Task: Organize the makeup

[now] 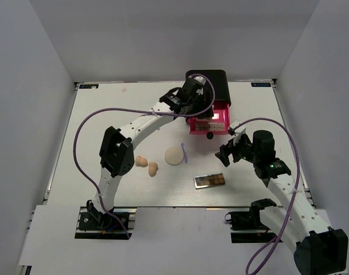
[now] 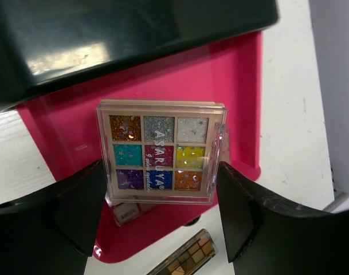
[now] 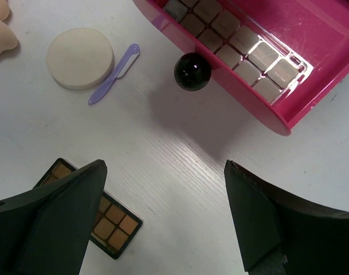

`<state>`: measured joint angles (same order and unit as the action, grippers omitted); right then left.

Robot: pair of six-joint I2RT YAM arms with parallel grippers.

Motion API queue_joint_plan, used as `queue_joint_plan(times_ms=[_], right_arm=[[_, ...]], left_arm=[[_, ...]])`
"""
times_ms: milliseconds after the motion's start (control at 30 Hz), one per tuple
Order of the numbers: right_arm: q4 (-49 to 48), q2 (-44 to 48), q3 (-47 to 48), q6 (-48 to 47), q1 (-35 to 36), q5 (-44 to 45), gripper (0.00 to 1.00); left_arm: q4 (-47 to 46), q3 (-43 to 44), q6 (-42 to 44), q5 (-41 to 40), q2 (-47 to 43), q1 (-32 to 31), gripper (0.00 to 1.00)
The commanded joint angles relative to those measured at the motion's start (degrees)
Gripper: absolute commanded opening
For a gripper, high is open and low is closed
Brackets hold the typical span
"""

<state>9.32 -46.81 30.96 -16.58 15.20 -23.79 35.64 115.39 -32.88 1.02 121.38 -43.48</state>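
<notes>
1. Nearest the arm bases, one slim brown palette point(image 1: 210, 181) lies flat on the table point(image 1: 105, 114), its long axis running roughly left to right with a slight tilt.

2. The right gripper point(image 1: 228, 150) hovers just beyond and to the right of this palette, jaws spread fully and holding nothing. In the right wrist view the palette shows under the left finger, so a pick would probably need a short move back and to the left. The right arm is the nearer arm.

3. Mid-table, left of centre: two peach sponges point(image 1: 146, 165) side by side, then the round puff point(image 1: 174, 155) with the purple stick point(image 1: 184, 152) just beside its right edge. None is in a container.

4. Further out, the pink drawer point(image 1: 211, 123) stands pulled open from the black box point(image 1: 211, 80). A second brown palette point(image 3: 237, 46) lies inside, along the front wall behind the black knob point(image 3: 192, 71).

5. The left gripper point(image 2: 161, 172) is over this drawer, set wide, its fingers against both side edges of the colourful palette point(image 2: 160, 152) (apparently gripped, not yet released). The palette's face is towards the wrist camera.
</notes>
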Motion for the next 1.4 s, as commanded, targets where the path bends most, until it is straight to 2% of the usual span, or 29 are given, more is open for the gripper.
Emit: queue_joint_plan(times_ms=[0,33,200,233,567,633,967,1000,1367], right_arm=[[-2.55,0.93,-0.37,0.93,-0.35,0.85,0.89],[-2.55,0.84,-0.37,0.93,-0.35,0.85,0.89],[-2.82,0.84,-0.46,1.02,-0.52,0.85,0.89],[-2.82,0.75,-0.38,1.11,-0.52,0.85,0.89],[-2.03,0.49,0.07,-0.21,-0.35,-1.17,0.89],[-1.85,0.40,0.24,-0.56,-0.35,-1.69,0.89],[-1.59,0.14,0.50,-0.82,-0.35,-3.10,0.89],[-1.59,0.22,0.50,-0.91,-0.43,-3.19,0.89],[-0.80,-0.13,1.21,-2.75,-0.17,-5.21,0.89]], left_arm=[[1.98,2.82,-2.36,-3.83,-0.18,-0.29,0.48],[2.24,2.82,-2.71,-3.74,-0.09,-0.29,0.53],[2.24,2.82,-3.33,-3.65,0.87,-0.29,0.59],[1.90,3.08,-3.41,-3.65,0.87,-0.29,0.65],[0.57,3.96,-3.33,-3.48,-0.01,-0.29,0.75],[0.49,3.87,-3.24,-3.48,-0.18,-0.29,0.81],[0.13,3.96,-3.77,-2.95,-0.01,-0.29,0.87],[0.05,3.87,-3.85,-3.12,0.08,-0.29,0.97],[-1.35,3.87,-3.60,-2.69,-2.90,-0.29,0.98]])
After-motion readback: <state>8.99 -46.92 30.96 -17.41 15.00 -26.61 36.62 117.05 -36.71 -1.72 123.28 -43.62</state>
